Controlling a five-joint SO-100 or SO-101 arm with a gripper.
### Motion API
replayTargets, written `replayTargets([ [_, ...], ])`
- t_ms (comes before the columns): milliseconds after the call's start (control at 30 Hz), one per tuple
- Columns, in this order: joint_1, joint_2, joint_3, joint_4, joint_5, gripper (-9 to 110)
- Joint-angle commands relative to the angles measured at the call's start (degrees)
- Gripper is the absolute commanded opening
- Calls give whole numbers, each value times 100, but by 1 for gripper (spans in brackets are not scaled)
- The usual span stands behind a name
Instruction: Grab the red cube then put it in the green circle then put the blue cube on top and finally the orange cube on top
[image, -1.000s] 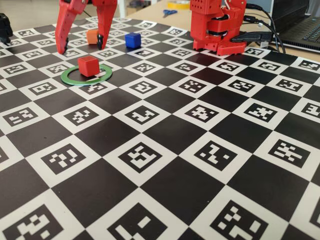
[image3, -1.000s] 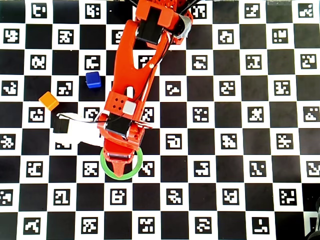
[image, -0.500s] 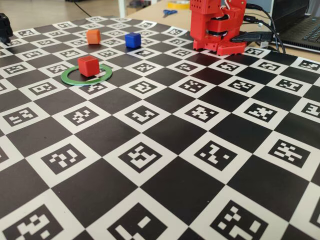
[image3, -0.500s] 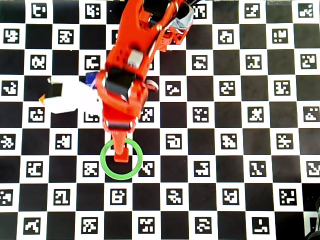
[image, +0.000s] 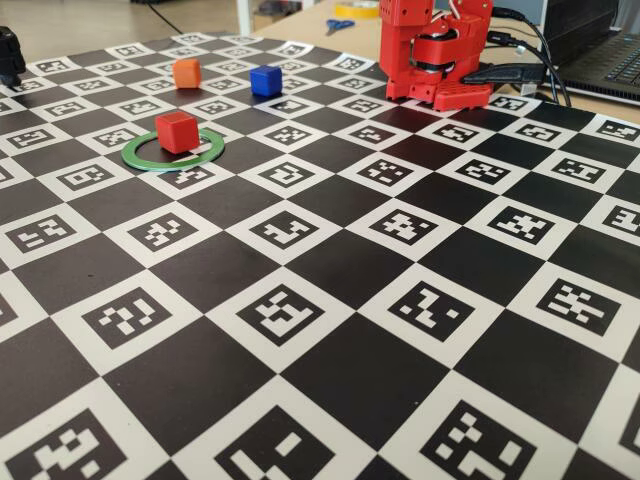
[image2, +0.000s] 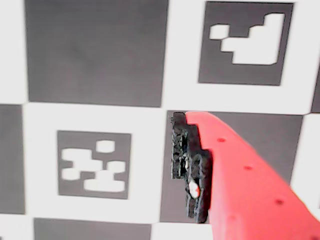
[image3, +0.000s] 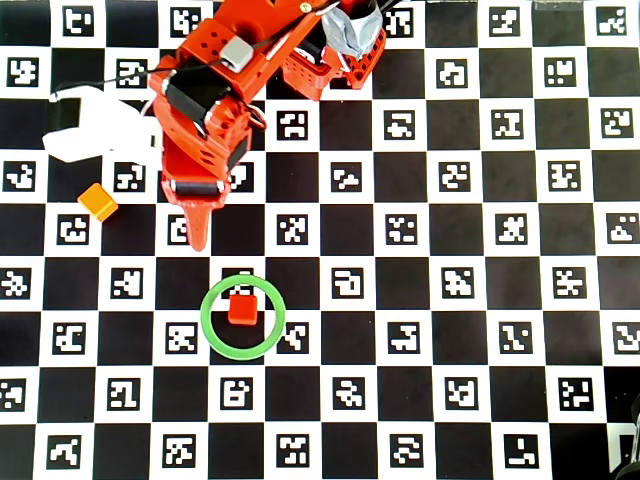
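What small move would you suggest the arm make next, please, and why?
Probably lower the gripper toward the blue cube: the red cube already sits inside the green circle, and the blue one still rests on the board, hidden under the arm in the overhead view.

At upper left, the red cube (image: 176, 131) sits inside the green circle (image: 172, 149); the orange cube (image: 186, 72) and blue cube (image: 265, 80) stand behind.

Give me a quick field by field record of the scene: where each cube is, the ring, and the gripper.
red cube: inside the green circle, resting on the board
blue cube: on the board, clear of the ring; hidden under the arm in the overhead view
orange cube: on the board, left of the arm in the overhead view
gripper: raised, holding nothing; open or shut unclear
stack: not started
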Motion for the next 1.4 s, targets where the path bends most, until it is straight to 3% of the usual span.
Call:
replayTargets([
  [0, 325, 554, 185, -167, -554, 43],
  [500, 1099, 993, 2153, -1494, -1723, 43],
  [1367, 1758, 510, 3762, -3393, -2294, 42],
])
